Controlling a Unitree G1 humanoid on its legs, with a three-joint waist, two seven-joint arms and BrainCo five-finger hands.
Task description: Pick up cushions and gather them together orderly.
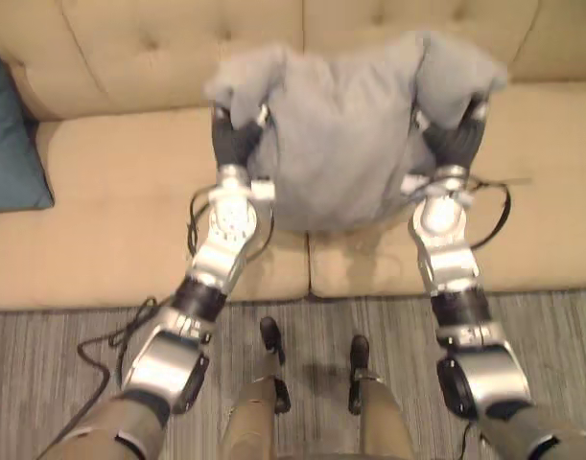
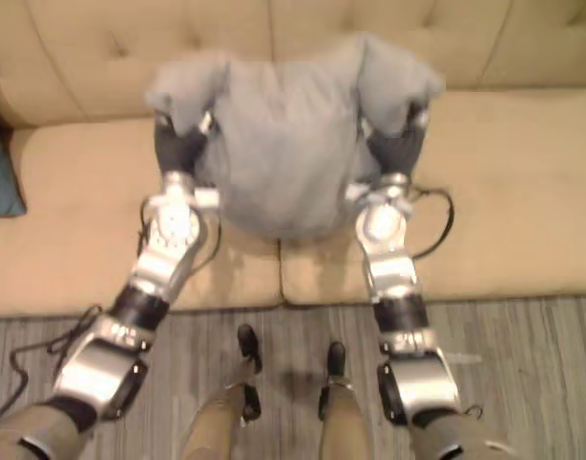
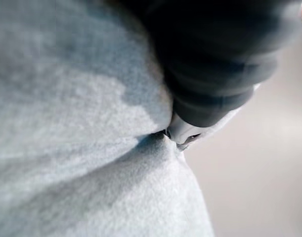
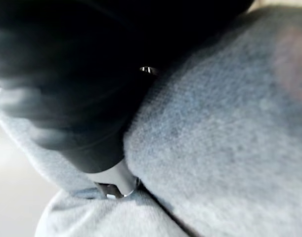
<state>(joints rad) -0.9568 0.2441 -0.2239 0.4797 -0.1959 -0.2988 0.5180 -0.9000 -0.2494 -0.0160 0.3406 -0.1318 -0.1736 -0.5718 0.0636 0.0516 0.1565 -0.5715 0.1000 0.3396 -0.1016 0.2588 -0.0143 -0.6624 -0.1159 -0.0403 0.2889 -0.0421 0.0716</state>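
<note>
Fabric of the grey cushion [image 1: 340, 144] bunched up at its two far corners, where the left hand [image 1: 233, 139] and the right hand [image 1: 456, 144] had it between them, one on each side. Both wrist views showed each hand's dark cover sunk into the soft cloth, and both hands were clenched on the cushion. The cushion sat over the middle of the sofa [image 1: 110, 220], above the seam between the seat pads and close to the backrest; whether its near edge touched the seat was unclear. A teal cushion [image 1: 10, 144] leaned at the far left end, well apart. By my reading the gathering was at an early stage: one cushion between the hands, not yet set beside the other.
</note>
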